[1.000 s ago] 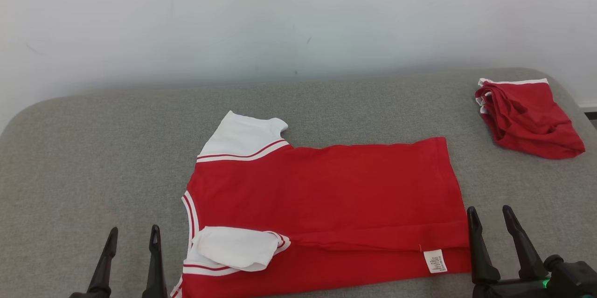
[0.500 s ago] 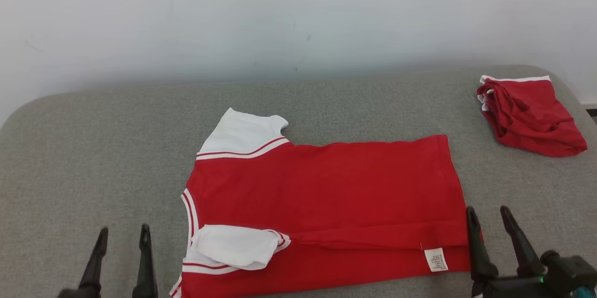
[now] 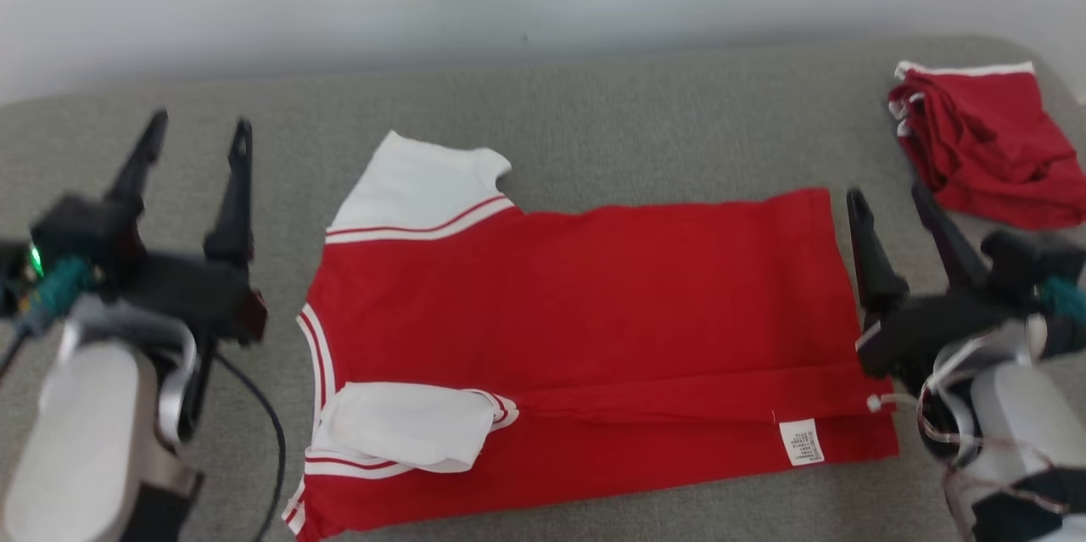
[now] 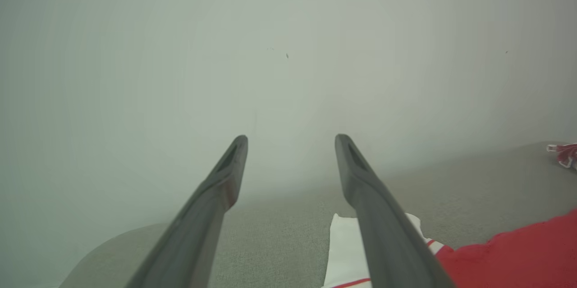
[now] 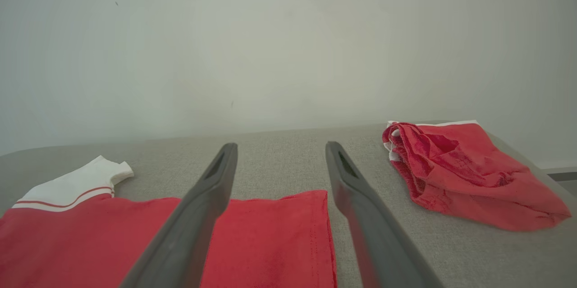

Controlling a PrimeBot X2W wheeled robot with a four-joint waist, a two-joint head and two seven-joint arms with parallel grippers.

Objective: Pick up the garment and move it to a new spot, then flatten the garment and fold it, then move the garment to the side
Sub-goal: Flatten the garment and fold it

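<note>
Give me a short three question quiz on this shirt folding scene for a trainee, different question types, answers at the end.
1. True or false: the left gripper is open, holding no part of the red T-shirt with white sleeves.
2. The crumpled red garment with white trim lies: A on the T-shirt; B apart from it, at the grey fabric cushion's far right; C under a sleeve.
3. Which gripper is nearer the T-shirt's white care label?
Key: 1 true; 2 B; 3 the right gripper.

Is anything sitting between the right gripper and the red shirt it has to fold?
Nothing visible. The right gripper, open, hangs at the hem of the red shirt; the crumpled red garment lies on its far side.
</note>
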